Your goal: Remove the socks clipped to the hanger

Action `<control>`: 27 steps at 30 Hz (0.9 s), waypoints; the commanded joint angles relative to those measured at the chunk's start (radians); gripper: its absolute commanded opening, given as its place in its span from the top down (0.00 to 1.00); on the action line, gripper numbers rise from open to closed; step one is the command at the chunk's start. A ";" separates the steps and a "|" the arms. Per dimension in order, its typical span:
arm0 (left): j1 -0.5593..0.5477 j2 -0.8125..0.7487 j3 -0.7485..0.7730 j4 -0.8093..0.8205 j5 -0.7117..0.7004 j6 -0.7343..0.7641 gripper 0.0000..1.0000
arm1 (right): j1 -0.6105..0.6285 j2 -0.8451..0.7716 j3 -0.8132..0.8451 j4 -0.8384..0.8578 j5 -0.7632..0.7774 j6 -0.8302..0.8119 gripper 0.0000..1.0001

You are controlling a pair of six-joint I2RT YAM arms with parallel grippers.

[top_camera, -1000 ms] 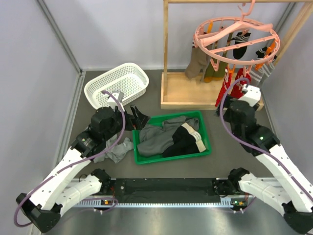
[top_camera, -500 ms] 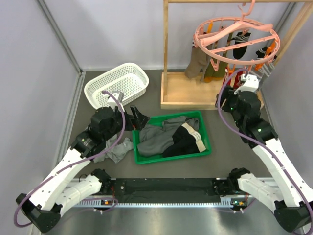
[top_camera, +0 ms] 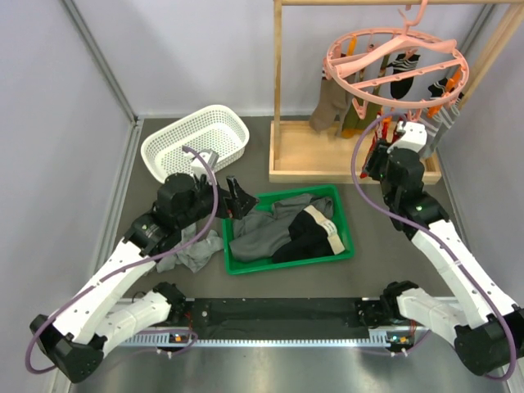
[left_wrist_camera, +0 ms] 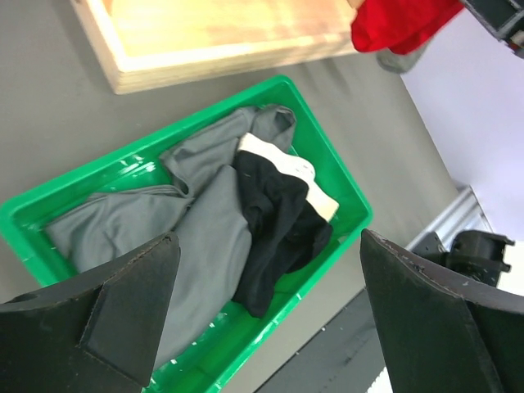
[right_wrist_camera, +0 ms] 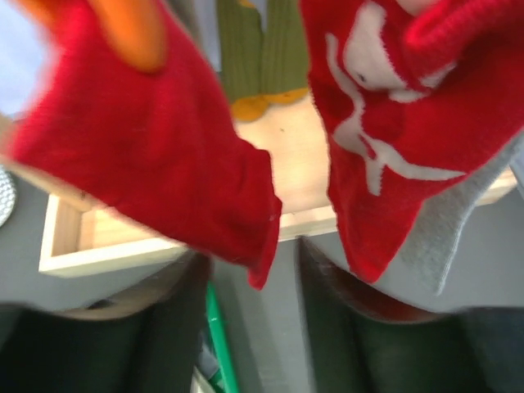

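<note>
From overhead, the pink hanger [top_camera: 399, 70] hung off the wooden rack [top_camera: 277, 82] at about 1 o'clock on the desk [top_camera: 368, 262], its socks [top_camera: 332, 105] clipped beneath the rings. The right arm [top_camera: 409, 176] was raised under the hanger's 6 o'clock edge and hid most of the red pair there. The right jaws could not be made out from that camera.

The right wrist view filled that in. One red sock [right_wrist_camera: 164, 164] under an orange clip [right_wrist_camera: 131, 29] and a second red sock [right_wrist_camera: 393, 147] with a white pattern hung close before the lens, with olive socks [right_wrist_camera: 262, 49] behind at 12 o'clock. The right jaws stood part-way open and blurred. The first red sock's lower tip hung between them with a gap on either side, nothing clamped.

The left jaws, spread wide and empty in the left wrist view, hovered over the green tray [left_wrist_camera: 348, 184] of grey and black garments [left_wrist_camera: 213, 229]. The overhead view placed that tray mid-desk, with a white basket [top_camera: 233, 143] at its 10 o'clock.
</note>
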 commanded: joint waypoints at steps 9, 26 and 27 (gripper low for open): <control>0.001 0.094 0.055 0.252 0.107 -0.007 0.07 | -0.016 -0.046 0.098 -0.086 -0.262 0.000 1.00; -0.146 0.507 0.265 0.693 0.273 0.074 0.09 | -0.016 -0.148 0.131 -0.034 -0.725 0.206 1.00; -0.156 0.522 0.277 0.711 0.274 0.086 0.09 | -0.014 -0.148 0.133 -0.032 -0.731 0.215 1.00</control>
